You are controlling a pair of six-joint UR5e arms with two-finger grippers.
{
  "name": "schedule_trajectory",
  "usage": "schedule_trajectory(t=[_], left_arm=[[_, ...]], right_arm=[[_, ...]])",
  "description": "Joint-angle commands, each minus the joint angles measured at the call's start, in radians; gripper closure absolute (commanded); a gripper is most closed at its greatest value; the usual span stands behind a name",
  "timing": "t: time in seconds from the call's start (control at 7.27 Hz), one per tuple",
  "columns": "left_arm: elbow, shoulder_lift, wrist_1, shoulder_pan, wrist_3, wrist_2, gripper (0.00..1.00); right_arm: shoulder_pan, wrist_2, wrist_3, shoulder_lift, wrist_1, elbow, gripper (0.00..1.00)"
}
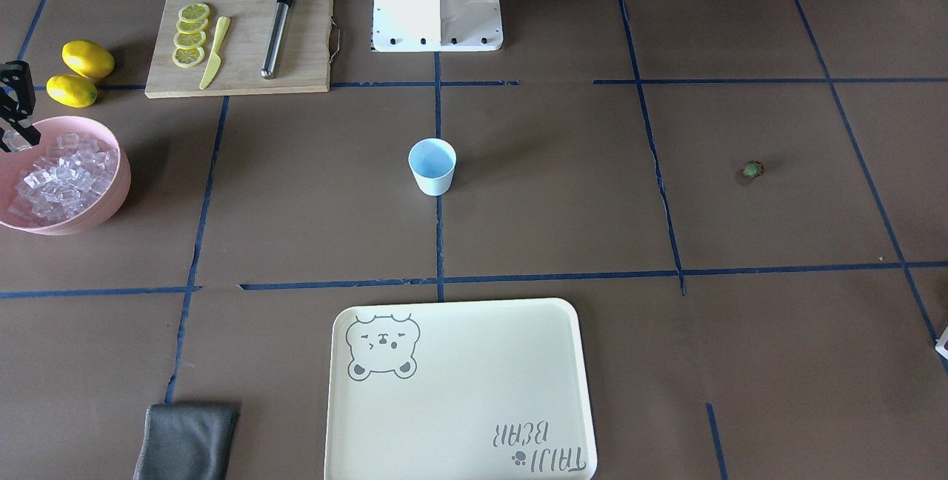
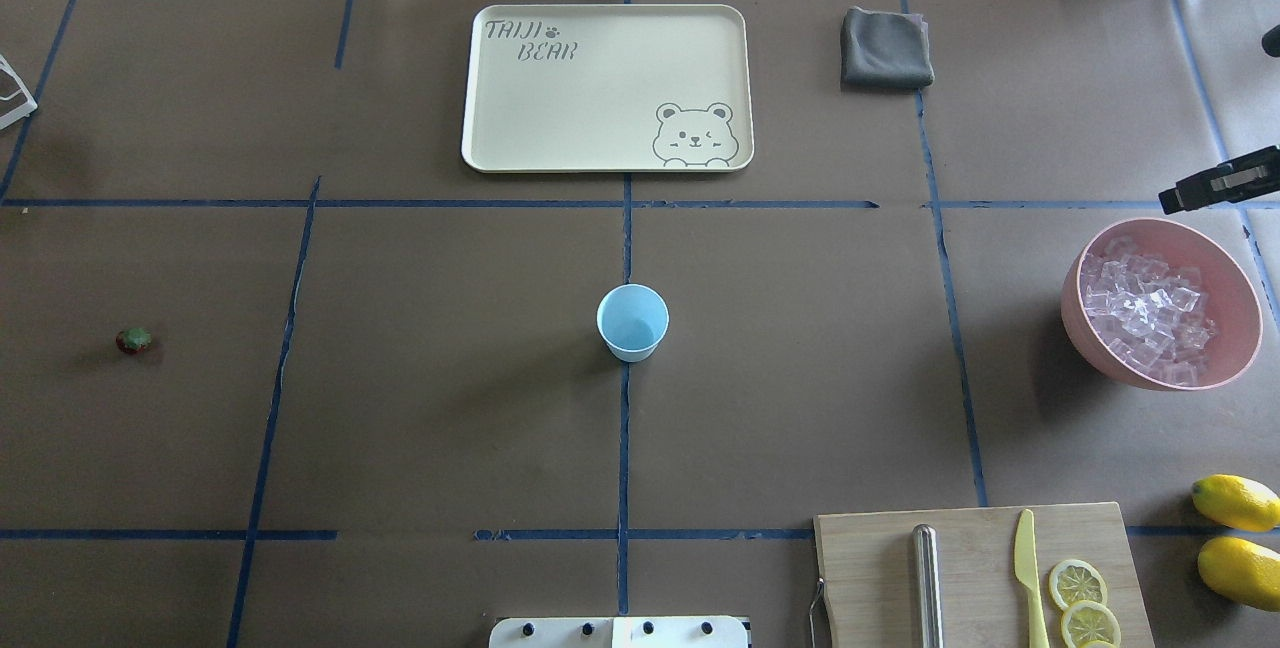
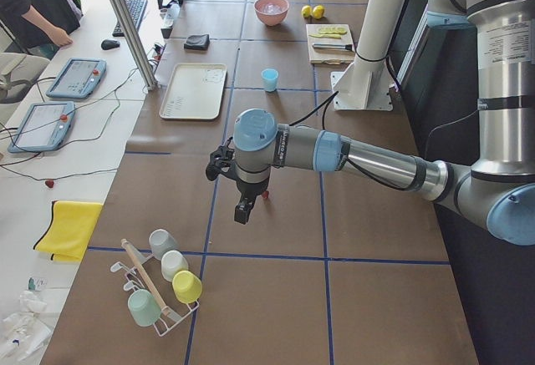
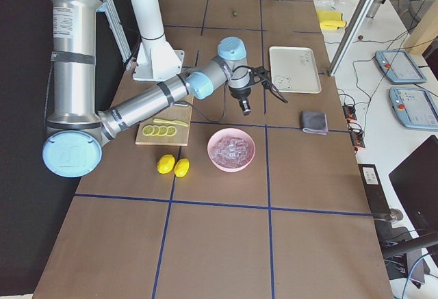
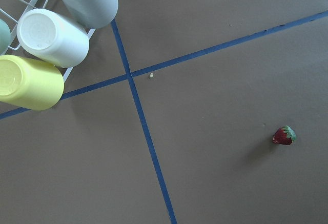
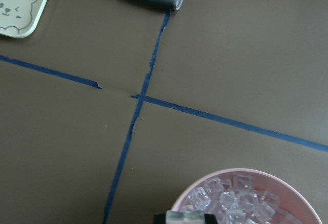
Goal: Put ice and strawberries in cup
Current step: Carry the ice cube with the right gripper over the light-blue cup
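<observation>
1. Over the bowl [image 1: 111, 202], at its rim, right gripper [image 1: 18, 136] pinches one ice cube [image 6: 185, 217]; more ice [image 2: 1145, 313] fills the bowl.
2. Cup [image 1: 432, 165] stands upright mid-table.
3. Strawberry [image 2: 134, 340] lies well apart from it; left gripper [image 3: 242, 211] hangs near, empty, and I cannot tell whether it is open or shut.

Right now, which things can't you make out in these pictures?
- Left gripper: outside the overhead view.
- Right gripper: cut by the overhead view's edge; its grip is unclear.
- Lemon slices: partly cut by the overhead view's bottom edge.
- Strawberry: too small for detail in the front view.
</observation>
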Motion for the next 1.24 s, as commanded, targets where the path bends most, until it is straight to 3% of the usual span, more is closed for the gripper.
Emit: schedule_trajectory(t=[0.0,0.28,0.41,0.83,1.1], left_arm=[[-0.002,0.000,0.000,0.000,0.000,-0.001,0.00],[-0.008,0.002,0.005,0.000,-0.001,-0.001,0.00],[-0.008,0.002,0.005,0.000,-0.001,-0.001,0.00],[-0.025,0.008,0.009,0.000,-0.001,-0.001,0.00],[-0.036,0.011,0.011,0.000,-0.001,-0.001,0.00]], right_arm=[[-0.120,-0.010,0.197,0.258,-0.215,0.014,1.00],[-0.297,-0.060,0.353,0.508,-0.434,0.001,1.00],[-0.388,-0.122,0.412,0.591,-0.460,-0.047,1.00],[-0.553,-0.263,0.570,0.840,-0.454,-0.293,1.00],[-0.593,-0.291,0.573,0.873,-0.374,-0.422,1.00]])
